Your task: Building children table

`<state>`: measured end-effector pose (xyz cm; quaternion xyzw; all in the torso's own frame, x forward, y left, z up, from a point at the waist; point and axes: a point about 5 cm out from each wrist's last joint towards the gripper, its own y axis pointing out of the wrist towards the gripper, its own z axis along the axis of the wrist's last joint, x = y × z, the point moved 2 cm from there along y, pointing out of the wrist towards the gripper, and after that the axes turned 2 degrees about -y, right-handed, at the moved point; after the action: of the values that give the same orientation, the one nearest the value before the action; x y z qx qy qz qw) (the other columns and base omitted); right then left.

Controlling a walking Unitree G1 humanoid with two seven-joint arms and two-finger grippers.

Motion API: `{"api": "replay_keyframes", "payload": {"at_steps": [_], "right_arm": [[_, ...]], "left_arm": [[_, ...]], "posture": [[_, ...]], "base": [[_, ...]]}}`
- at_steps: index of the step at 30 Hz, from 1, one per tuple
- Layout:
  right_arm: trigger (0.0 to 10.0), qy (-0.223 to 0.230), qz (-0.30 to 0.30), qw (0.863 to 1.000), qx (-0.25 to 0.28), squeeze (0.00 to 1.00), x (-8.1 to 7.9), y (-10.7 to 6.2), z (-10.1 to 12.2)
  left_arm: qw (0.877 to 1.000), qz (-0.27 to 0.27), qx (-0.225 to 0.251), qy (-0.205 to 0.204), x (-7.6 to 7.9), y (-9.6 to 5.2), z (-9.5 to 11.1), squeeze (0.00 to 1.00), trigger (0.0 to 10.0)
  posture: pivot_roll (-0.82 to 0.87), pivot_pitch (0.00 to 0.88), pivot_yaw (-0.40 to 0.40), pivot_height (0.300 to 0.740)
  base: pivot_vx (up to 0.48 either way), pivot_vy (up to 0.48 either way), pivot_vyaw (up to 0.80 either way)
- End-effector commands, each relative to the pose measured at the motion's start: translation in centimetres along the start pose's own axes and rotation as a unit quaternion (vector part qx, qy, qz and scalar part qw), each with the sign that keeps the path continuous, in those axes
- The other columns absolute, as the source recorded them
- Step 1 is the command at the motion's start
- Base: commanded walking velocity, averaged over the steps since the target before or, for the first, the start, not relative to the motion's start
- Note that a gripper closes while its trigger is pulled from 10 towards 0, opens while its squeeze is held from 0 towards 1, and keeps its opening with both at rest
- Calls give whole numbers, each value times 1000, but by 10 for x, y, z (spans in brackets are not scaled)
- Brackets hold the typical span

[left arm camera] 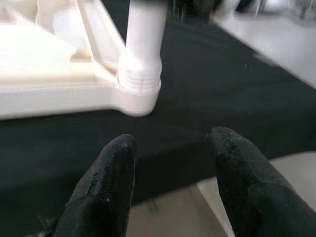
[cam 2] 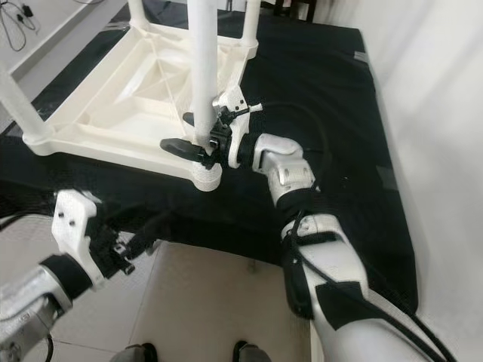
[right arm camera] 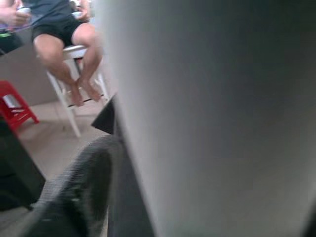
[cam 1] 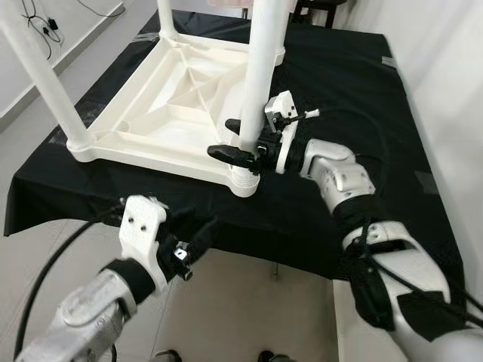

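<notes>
The white tabletop (cam 1: 162,113) lies upside down on the black cloth (cam 1: 339,75), four legs seen standing in its corners, so it looks nearly built. The right gripper (cam 1: 243,143) clamps the near leg (cam 1: 256,83) just above its socket; the left gripper (cam 1: 198,235) hangs open below the edge

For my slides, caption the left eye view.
Right gripper clamps the near table leg of the upturned white table; left gripper waits open.

A white plastic children's table (cam 1: 162,121) lies upside down on the black cloth — round legs (cam 1: 259,72) standing upright from its corner sockets.
</notes>
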<state>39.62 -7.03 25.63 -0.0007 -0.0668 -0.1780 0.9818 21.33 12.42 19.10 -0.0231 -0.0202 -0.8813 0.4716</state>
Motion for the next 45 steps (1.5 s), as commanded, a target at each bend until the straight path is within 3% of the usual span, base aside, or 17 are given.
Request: {"api": "replay_keyframes", "payload": {"at_steps": [1,4,5,18,19,20,24,32,33,34,37,38,39,41,42,43,45], "right_arm": [[0,-1,23,1000,1,0,-4,3,-2],[0,0,17,1000,-3,0,-1,1,-2],[0,0,10,1000,-12,0,1,-2,-5],[0,-5,-91,993,-74,0,19,-38,-36],[0,15,-270,956,-114,0,27,-53,-65],[0,15,-270,956,-114,0,27,-53,-65],[0,83,-483,857,-161,0,-33,-75,-109],[0,69,-479,866,-131,0,-10,-48,-96],[10000,73,-460,875,-128,0,-10,-42,-95],[10000,73,-460,875,-128,0,-10,-42,-95],[10000,75,-452,880,-121,180,-11,-38,-91],[10000,76,-414,902,-94,1000,-9,-30,-83],[10000,65,-375,923,-62,1000,-9,-25,-67],[10000,65,-375,923,-62,1000,-9,-25,-67],[10000,49,-333,941,-25,1000,-4,-22,-49],[10000,29,-265,964,-1,0,-1,-20,-34],[10000,29,-265,964,-1,0,-1,-20,-34]], "left_arm": [[1000,3,-1,9,0,-1,-3,0,10000],[1000,5,-5,2,0,-3,-7,0,10000],[1000,18,-7,0,-2,-5,-10,0,0],[997,67,-19,14,-8,-15,-21,0,0],[996,82,-17,10,-8,-19,-24,0,0],[996,82,-17,10,-8,-19,-24,0,0],[995,96,-9,8,-12,-17,-28,0,0],[997,74,-9,0,-13,-9,-33,0,0],[997,73,-10,-2,-13,-9,-34,0,0],[997,73,-10,-2,-13,-9,-34,0,0],[997,71,-11,-5,-12,-9,-34,0,0],[997,72,-10,-7,-12,-8,-35,0,0],[997,76,-7,-5,-13,-7,-35,0,6549],[997,76,-7,-5,-13,-7,-35,0,6549],[997,79,-3,-2,-13,-5,-34,0,10000],[997,81,1,-1,-13,-3,-34,0,10000],[997,81,1,-1,-13,-3,-34,0,10000]], "posture": [[103,168,-90,740],[99,166,-82,740],[96,166,-77,740],[60,172,-88,740],[58,189,-97,740],[58,189,-97,740],[29,202,-28,740],[37,194,-27,740],[46,195,-33,740],[46,195,-33,740],[49,197,-36,740],[57,196,-41,740],[60,195,-44,740],[60,195,-44,740],[61,191,-46,740],[69,186,-53,740],[69,186,-53,740]], "base": [[0,0,0],[0,0,0],[0,0,0],[0,0,0],[0,0,0],[0,0,0],[0,0,0],[0,0,0],[0,0,0],[0,0,0],[0,0,0],[0,0,0],[0,0,0],[0,0,0],[0,0,0],[0,0,0],[0,0,0]]}}
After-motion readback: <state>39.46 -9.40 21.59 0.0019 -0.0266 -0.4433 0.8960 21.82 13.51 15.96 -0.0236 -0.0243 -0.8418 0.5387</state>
